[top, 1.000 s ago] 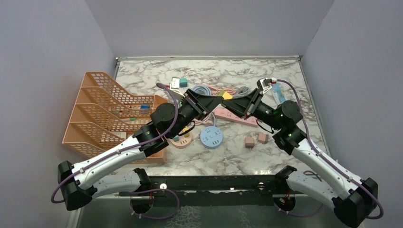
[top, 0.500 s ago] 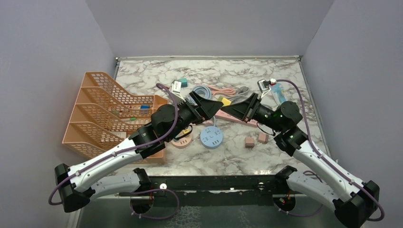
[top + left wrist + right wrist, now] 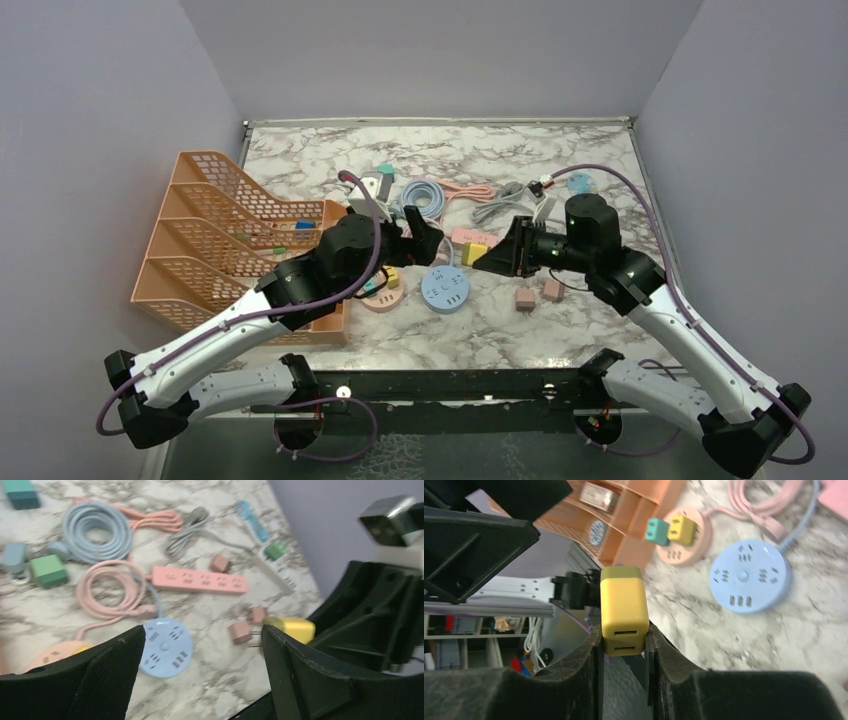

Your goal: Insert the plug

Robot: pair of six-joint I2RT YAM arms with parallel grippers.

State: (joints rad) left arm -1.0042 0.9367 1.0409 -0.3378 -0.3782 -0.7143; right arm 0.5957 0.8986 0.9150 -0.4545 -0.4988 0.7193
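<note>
Right gripper (image 3: 622,636) around yellow plug (image 3: 622,600)

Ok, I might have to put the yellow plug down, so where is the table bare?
Bare marble lies along the near edge, in front of the round blue socket and the pink adapters, and along the back wall behind the coiled cables. Between the orange trays and the pink power strip it is crowded.

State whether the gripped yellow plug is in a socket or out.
Out: yellow plug clamped between right gripper's jaws, above the table.
</note>
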